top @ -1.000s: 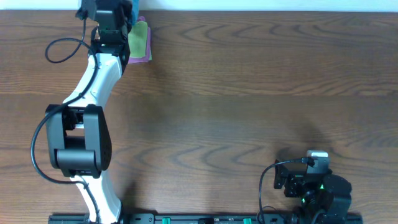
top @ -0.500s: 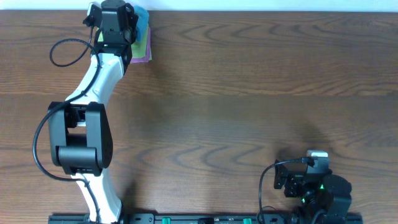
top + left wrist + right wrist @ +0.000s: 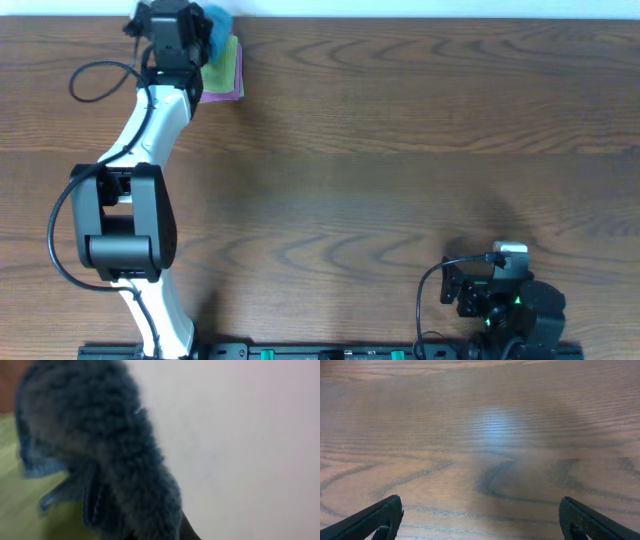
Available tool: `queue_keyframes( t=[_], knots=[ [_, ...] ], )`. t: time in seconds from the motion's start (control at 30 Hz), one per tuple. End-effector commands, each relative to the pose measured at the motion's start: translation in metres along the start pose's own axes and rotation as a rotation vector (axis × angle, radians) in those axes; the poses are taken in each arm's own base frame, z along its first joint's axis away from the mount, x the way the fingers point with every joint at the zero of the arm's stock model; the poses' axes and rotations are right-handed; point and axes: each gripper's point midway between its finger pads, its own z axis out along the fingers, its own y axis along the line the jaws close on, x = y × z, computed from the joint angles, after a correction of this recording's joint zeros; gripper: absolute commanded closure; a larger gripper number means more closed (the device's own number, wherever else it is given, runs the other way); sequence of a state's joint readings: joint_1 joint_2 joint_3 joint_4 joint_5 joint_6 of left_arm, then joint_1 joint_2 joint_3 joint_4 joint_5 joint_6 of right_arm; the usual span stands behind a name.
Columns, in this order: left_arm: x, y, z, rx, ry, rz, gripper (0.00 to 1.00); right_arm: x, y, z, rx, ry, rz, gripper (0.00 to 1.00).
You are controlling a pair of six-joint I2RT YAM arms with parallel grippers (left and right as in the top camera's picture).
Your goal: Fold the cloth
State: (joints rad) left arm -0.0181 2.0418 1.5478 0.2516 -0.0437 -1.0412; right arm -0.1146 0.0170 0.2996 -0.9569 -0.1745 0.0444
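The step in hand looked like fetching; the left tool point(image 3: 183, 22) was pinched on the cloth point(image 3: 100, 450) at the far left corner of the bench point(image 3: 400, 150), the blue bunch at the far edge of the green cloth point(image 3: 222, 62), which lay on a pink cloth point(image 3: 240, 82); the right tool point(image 3: 485, 519) stood spread wide, parked well apart; next, the cloth probably needed carrying to the open middle and laying flat; since half a second earlier the left tool had moved slightly down; the right arm had not moved.
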Motion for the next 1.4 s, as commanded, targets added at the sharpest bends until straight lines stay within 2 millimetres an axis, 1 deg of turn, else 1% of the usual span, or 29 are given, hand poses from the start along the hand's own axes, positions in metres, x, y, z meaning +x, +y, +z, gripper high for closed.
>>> queue_keyframes(
  t=[0.0,0.07,0.1,0.13,0.17,0.2,0.27,0.33,0.37,0.4,0.43,0.5,0.63,0.73,0.83,0.93,1.07,1.1,1.17,1.2,1.23,1.27,1.37],
  knots=[
    [-0.023,-0.029,0.0,0.122,-0.053,0.043,0.94,0.0,-0.002,0.0,0.008,-0.004,0.011,0.01],
    [-0.034,-0.053,-0.005,0.232,-0.082,0.059,0.94,0.0,-0.002,0.0,0.008,-0.004,0.011,0.01],
    [-0.034,-0.06,-0.007,0.27,-0.072,0.085,0.94,0.0,-0.002,0.0,0.008,-0.004,0.011,0.01],
    [-0.03,-0.059,-0.006,0.267,-0.051,0.103,0.94,0.0,-0.002,0.0,0.008,-0.004,0.011,0.01],
    [-0.022,-0.047,-0.003,0.217,-0.017,0.106,0.94,0.0,-0.002,0.0,0.008,-0.004,0.011,0.01],
    [-0.014,-0.029,0.0,0.145,0.021,0.104,0.94,0.0,-0.002,0.0,0.008,-0.004,0.011,0.01],
    [0.005,0.011,0.001,-0.017,0.1,0.062,0.94,0.0,-0.002,0.0,0.008,-0.004,0.011,0.01],
    [0.021,0.058,-0.006,-0.221,0.155,-0.026,0.94,0.0,-0.002,0.0,0.008,-0.004,0.01,0.01],
    [0.025,0.073,-0.011,-0.29,0.16,-0.074,0.94,0.0,-0.002,0.0,0.008,-0.004,0.01,0.01],
    [0.028,0.083,-0.015,-0.341,0.161,-0.102,0.94,0.0,-0.002,0.0,0.008,-0.004,0.011,0.01],
    [0.029,0.087,-0.016,-0.358,0.163,-0.11,0.94,0.0,-0.002,0.0,0.008,-0.004,0.01,0.01],
    [0.027,0.084,-0.015,-0.342,0.158,-0.111,0.94,0.0,-0.002,0.0,0.008,-0.004,0.01,0.01],
    [0.02,0.068,-0.009,-0.271,0.131,-0.12,0.94,0.0,-0.002,0.0,0.008,-0.004,0.011,0.01],
    [0.016,0.061,-0.006,-0.247,0.107,-0.191,0.94,0.0,-0.002,0.0,0.008,-0.004,0.011,0.01],
    [0.013,0.055,-0.004,-0.225,0.082,-0.307,0.94,0.0,-0.002,0.0,0.008,-0.004,0.011,0.01],
    [0.015,0.056,-0.005,-0.235,0.08,-0.37,0.94,0.0,-0.002,0.0,0.008,-0.004,0.011,0.01],
    [0.026,0.075,-0.012,-0.324,0.108,-0.372,0.93,0.0,-0.002,0.0,0.008,-0.004,0.011,0.01],
    [0.029,0.08,-0.014,-0.347,0.114,-0.369,0.85,0.0,-0.002,0.0,0.008,-0.004,0.011,0.01],
    [0.032,0.088,-0.017,-0.386,0.125,-0.366,0.37,0.0,-0.002,0.0,0.008,-0.004,0.011,0.01],
    [0.034,0.091,-0.019,-0.399,0.129,-0.365,0.19,0.0,-0.002,0.0,0.008,-0.004,0.011,0.01],
    [0.035,0.092,-0.019,-0.406,0.131,-0.364,0.1,0.0,-0.002,0.0,0.008,-0.004,0.011,0.01],
    [0.035,0.092,-0.019,-0.406,0.132,-0.364,0.05,0.0,-0.002,0.0,0.008,-0.004,0.011,0.01],
    [0.037,0.088,-0.018,-0.39,0.143,-0.367,0.05,0.0,-0.002,0.0,0.008,-0.004,0.011,0.01]
  ],
)
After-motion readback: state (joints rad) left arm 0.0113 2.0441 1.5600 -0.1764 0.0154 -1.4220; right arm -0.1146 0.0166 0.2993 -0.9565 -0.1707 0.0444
